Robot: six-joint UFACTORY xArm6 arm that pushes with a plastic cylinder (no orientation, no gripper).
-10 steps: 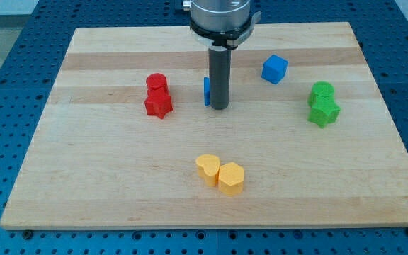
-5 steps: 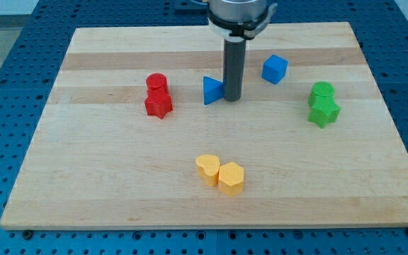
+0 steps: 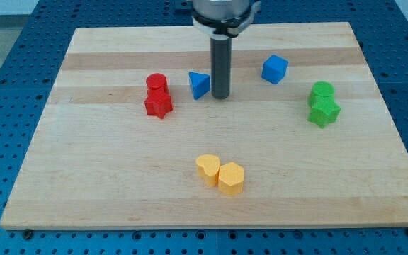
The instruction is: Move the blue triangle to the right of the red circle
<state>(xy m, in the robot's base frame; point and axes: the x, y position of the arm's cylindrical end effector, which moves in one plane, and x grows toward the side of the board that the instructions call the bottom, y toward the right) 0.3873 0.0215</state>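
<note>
The blue triangle (image 3: 200,85) lies on the wooden board (image 3: 119,163), to the right of the red circle (image 3: 156,82), with a gap between them. My tip (image 3: 220,96) stands at the triangle's right side, touching or nearly touching it. The red circle sits just above a red star (image 3: 158,104).
A blue cube (image 3: 275,69) lies right of my tip. A green circle (image 3: 322,91) and a green star (image 3: 324,111) sit at the right. A yellow heart (image 3: 207,168) and a yellow hexagon (image 3: 231,178) lie near the bottom centre.
My tip went right and up around the triangle, then left, sliding the blue triangle left and slightly up toward the red circle.
</note>
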